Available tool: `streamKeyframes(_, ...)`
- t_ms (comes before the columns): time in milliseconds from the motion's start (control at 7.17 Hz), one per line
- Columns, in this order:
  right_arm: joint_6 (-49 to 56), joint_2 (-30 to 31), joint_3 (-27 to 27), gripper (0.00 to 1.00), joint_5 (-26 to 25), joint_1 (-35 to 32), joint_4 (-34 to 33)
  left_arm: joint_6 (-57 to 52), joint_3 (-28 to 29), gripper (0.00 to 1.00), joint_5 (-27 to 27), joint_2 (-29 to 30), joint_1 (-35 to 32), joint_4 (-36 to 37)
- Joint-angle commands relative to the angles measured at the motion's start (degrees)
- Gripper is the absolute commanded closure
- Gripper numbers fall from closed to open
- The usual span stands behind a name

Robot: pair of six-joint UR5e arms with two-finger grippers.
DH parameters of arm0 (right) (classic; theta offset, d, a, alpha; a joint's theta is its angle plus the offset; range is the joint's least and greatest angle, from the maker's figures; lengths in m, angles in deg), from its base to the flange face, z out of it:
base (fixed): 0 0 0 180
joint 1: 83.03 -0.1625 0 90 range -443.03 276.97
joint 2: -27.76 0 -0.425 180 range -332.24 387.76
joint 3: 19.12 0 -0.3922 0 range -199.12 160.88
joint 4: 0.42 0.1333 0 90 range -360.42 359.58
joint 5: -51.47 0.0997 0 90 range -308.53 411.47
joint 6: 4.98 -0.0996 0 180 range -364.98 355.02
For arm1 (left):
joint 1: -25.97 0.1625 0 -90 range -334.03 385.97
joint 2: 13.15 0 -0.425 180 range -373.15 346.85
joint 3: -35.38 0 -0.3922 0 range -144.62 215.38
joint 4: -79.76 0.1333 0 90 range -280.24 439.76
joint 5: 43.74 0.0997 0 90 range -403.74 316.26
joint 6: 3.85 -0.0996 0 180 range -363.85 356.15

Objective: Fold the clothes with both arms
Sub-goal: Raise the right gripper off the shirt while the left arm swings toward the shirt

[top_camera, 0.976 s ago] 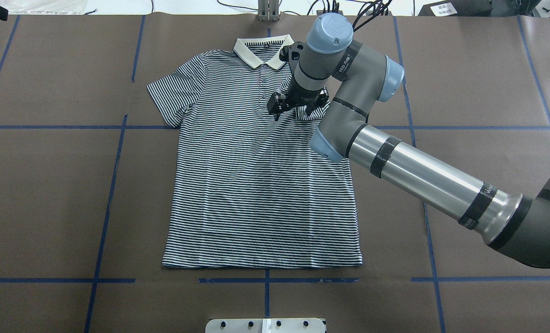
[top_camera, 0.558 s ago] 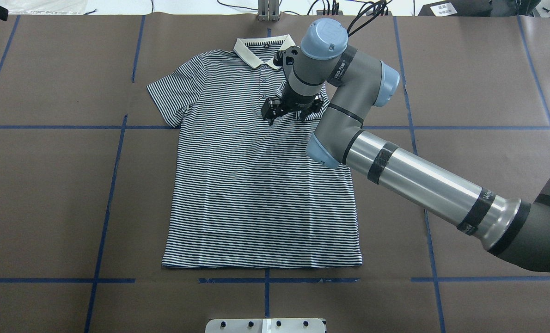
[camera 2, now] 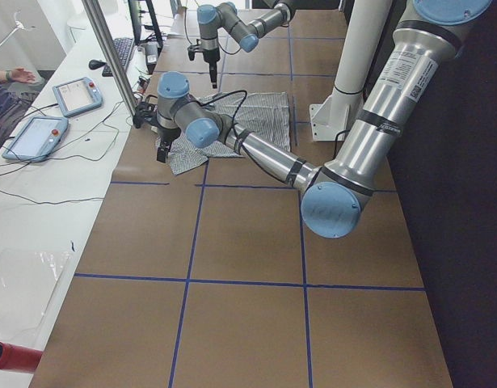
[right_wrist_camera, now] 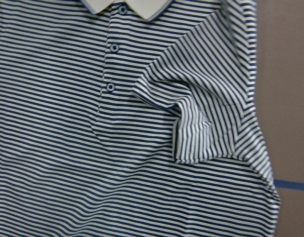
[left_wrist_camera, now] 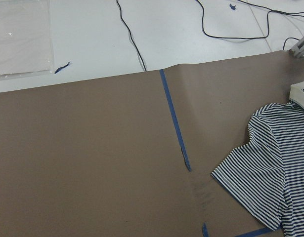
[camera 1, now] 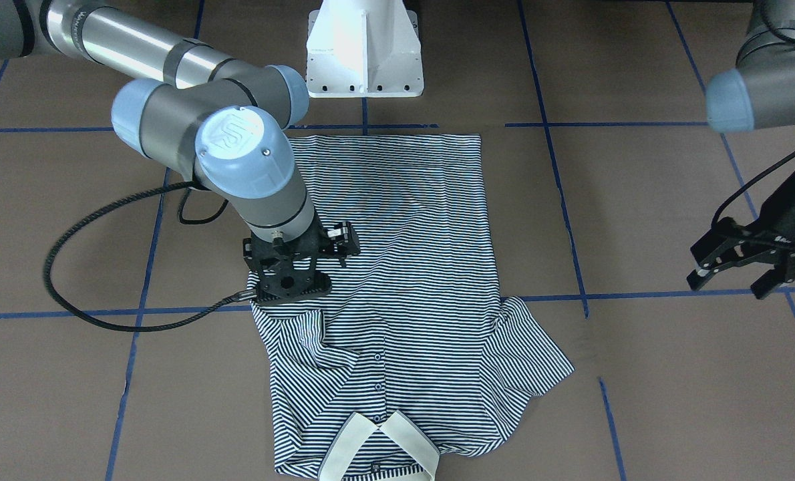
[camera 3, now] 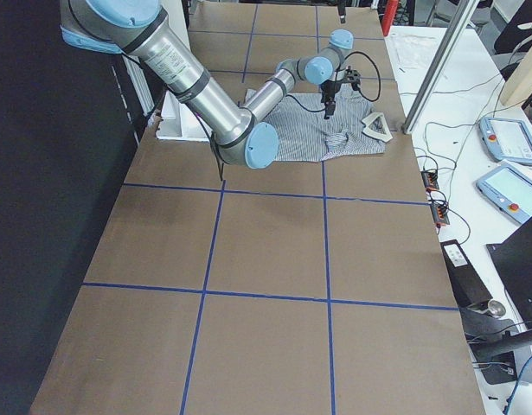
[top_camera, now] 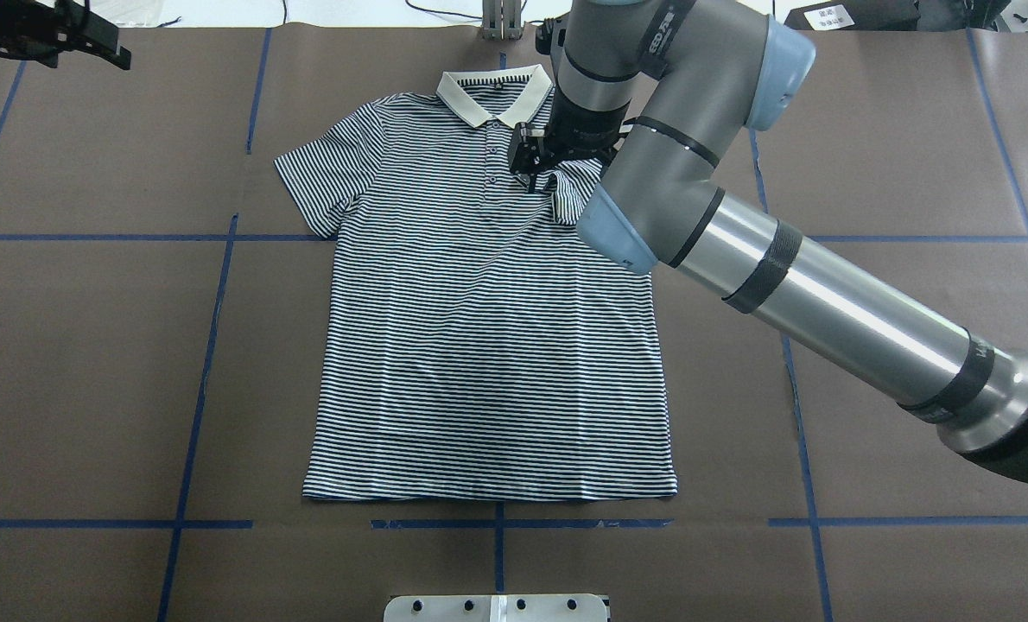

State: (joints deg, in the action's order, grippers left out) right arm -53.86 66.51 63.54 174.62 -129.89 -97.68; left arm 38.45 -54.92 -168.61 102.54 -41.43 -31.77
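Note:
The striped polo shirt (top_camera: 479, 345) lies flat on the brown table, cream collar (top_camera: 492, 95) at the far edge. Its right sleeve (top_camera: 573, 194) is folded in over the chest and lies crumpled in the right wrist view (right_wrist_camera: 191, 133), with no fingers on it. My right gripper (top_camera: 536, 164) hovers open well above that shoulder, beside the button placket; it also shows in the front view (camera 1: 300, 260). My left gripper (camera 1: 728, 284) is open and empty, held high off the shirt's left side, at the overhead view's far left corner (top_camera: 56, 39). The left sleeve (left_wrist_camera: 270, 182) lies spread flat.
The white pedestal base (camera 1: 364, 47) stands at the near table edge. A black cable (camera 1: 70, 267) loops from the right wrist over the table. Blue tape lines (top_camera: 212, 345) cross the brown cover. A metal post (top_camera: 501, 22) stands past the collar. Tablets (camera 2: 38, 133) lie beyond the far edge.
My right gripper has risen and moved toward the collar, leaving the folded sleeve on the chest. My left gripper has come into the overhead view's far left corner.

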Motion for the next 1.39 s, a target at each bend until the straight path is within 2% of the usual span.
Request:
streamKeyframes(0,5.34,5.61,9.51,0.0,-0.11,-3.41,-6.88,15.37,7.31,0.0,11.25,1.38,7.43,-15.04)
streamKeyframes(139,6.68,7.11,10.58,0.0,-0.98,-3.42,-6.71,18.75,12.47,0.0,15.14,4.34,10.15,-18.25)
streamKeyframes(418,6.69,7.22,10.33,0.0,-1.43,-3.51,-6.19,21.85,17.16,0.01,27.16,6.47,18.06,-19.69)
streamKeyframes(836,5.81,7.3,8.57,0.0,-1.52,-3.24,-2.06,21.51,29.1,0.01,31.17,11.04,20.37,-24.23)
streamKeyframes(1255,5.82,7.04,7.52,0.0,-1.52,-3.24,-0.83,18.97,30.46,0.04,31.18,11.57,20.73,-25.49)
